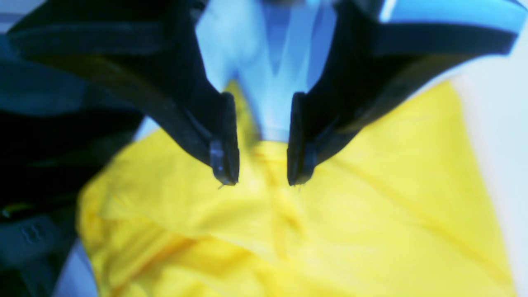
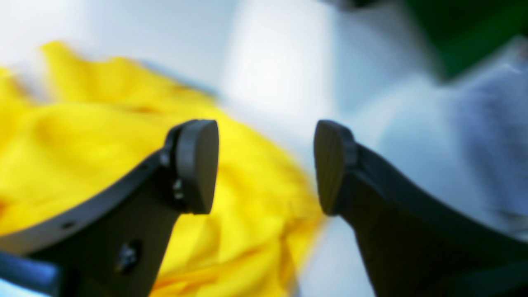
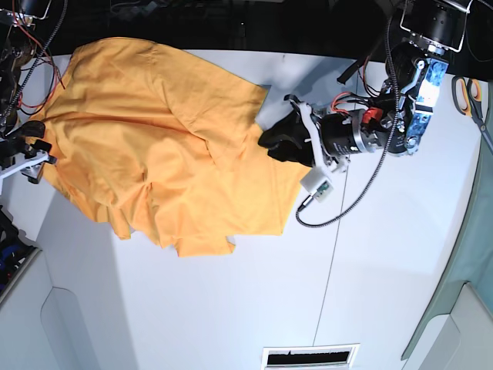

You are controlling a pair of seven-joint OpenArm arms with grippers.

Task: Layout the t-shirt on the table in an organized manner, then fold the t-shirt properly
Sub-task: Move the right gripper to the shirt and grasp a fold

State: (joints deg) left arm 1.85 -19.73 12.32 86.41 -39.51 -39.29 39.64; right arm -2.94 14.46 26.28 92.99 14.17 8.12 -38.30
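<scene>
The orange-yellow t-shirt (image 3: 154, 146) lies rumpled over the left half of the white table (image 3: 231, 308), its hem corners creased. My left gripper (image 3: 269, 140) hovers at the shirt's right edge. In the left wrist view the left gripper (image 1: 262, 175) is open, its fingertips (image 1: 225, 165) just above a wrinkled ridge of the t-shirt (image 1: 371, 185), with nothing clamped between them. My right gripper (image 3: 35, 145) is at the shirt's left edge. In the right wrist view the right gripper (image 2: 264, 165) stands wide open over the t-shirt's (image 2: 82, 136) border, one pad over fabric, the other over bare table (image 2: 280, 74).
Scissors (image 3: 470, 91) with orange handles lie at the far right. A grey-green cloth (image 3: 462, 254) hangs along the right edge. A dark seam (image 3: 330, 262) runs toward a vent slot (image 3: 310, 357) at the front. A cable (image 3: 347, 204) loops below the left arm.
</scene>
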